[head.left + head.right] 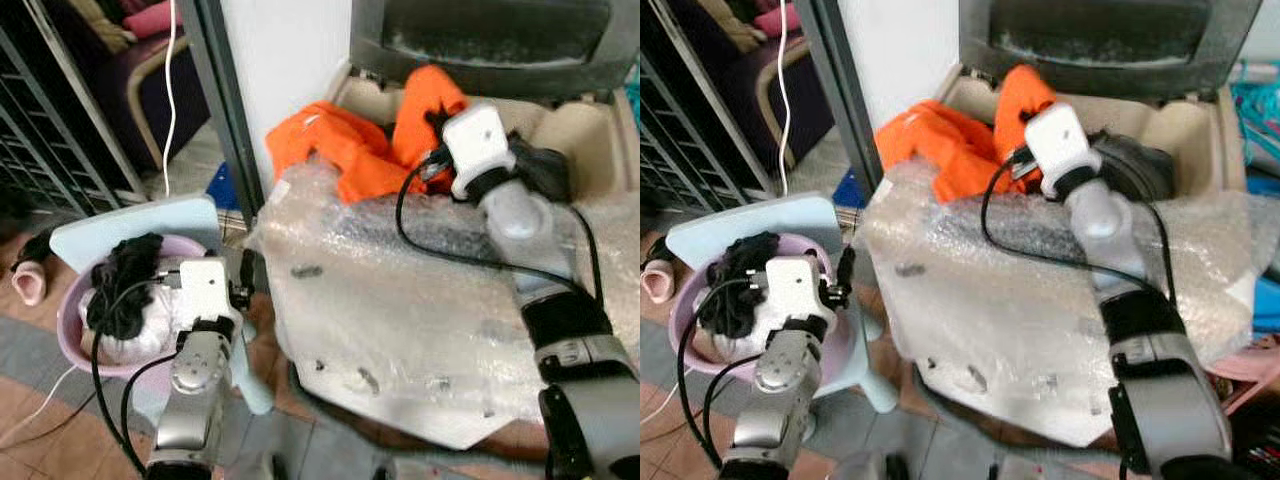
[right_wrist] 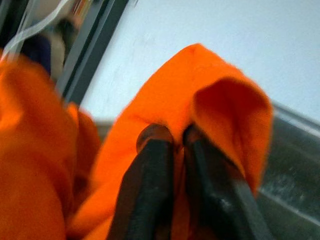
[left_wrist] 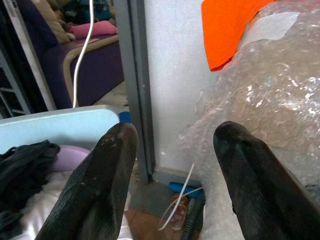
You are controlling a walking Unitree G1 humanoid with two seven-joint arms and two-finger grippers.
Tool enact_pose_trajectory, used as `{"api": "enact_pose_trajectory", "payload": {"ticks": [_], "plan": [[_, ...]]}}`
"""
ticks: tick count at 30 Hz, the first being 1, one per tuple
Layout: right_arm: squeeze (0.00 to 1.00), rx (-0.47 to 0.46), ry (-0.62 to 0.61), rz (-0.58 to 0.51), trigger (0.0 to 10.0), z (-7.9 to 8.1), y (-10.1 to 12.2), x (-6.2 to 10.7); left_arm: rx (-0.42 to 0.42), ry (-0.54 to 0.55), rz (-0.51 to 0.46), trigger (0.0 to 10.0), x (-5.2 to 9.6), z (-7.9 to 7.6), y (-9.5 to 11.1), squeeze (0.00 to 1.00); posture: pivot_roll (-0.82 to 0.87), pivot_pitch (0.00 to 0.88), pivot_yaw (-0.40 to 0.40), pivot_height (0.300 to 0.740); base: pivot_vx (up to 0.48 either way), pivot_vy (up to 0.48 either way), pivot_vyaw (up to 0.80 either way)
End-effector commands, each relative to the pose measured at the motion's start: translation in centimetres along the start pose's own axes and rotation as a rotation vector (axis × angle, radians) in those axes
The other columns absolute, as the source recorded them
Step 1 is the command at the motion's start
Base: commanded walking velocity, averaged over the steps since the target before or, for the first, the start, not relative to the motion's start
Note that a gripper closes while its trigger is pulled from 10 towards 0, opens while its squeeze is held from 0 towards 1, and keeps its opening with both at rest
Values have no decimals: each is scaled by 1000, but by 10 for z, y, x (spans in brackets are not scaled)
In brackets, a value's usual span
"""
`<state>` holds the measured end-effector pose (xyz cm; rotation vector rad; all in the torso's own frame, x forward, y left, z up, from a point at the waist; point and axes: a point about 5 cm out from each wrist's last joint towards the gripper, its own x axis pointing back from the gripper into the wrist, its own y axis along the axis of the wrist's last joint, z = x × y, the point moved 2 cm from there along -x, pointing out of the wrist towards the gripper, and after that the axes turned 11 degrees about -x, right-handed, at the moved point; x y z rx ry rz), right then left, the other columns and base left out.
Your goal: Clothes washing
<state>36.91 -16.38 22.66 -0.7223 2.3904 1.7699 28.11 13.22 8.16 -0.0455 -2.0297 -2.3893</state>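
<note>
An orange garment hangs over the rim of the beige washing machine tub, part of it lifted in a peak. My right gripper is shut on a fold of that orange garment above the tub. A pink basin at the lower left holds black clothes and white cloth. My left gripper is open and holds nothing, hovering just right of the basin beside the machine's bubble-wrapped side.
Bubble wrap covers the machine's front and top. The dark lid stands raised behind the tub. A light blue stool carries the basin. A grey door frame and a white cable stand at left.
</note>
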Motion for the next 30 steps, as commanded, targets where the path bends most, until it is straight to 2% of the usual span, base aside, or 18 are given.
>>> {"api": "enact_pose_trajectory", "payload": {"ticks": [1,7,11,14,20,27,30], "plan": [[1000,-23,-40,-9,10000,-4,2,5,-12,8,13,10000,0,2,-1,0,-111,0,82,740,0,0,0],[1000,13,-114,-6,10000,-2,9,28,-20,10,20,10000,0,4,-3,0,-118,0,89,740,0,0,0],[1000,-131,47,29,10000,35,12,38,-30,17,33,10000,-2,5,-3,0,-123,0,94,740,0,0,0],[1000,-136,64,48,10000,42,9,47,-26,8,30,10000,-2,4,-3,0,-125,0,99,740,0,0,0],[1000,-197,48,94,10000,47,8,60,-20,22,42,10000,-4,8,-3,0,-126,0,104,740,0,0,0],[1000,-235,70,105,10000,61,8,65,-13,24,38,10000,-6,8,-1,0,-125,0,106,740,0,0,0],[1000,-248,76,114,10000,65,7,69,-12,27,37,10000,-6,9,0,0,-119,0,106,740,0,340,0]]}}
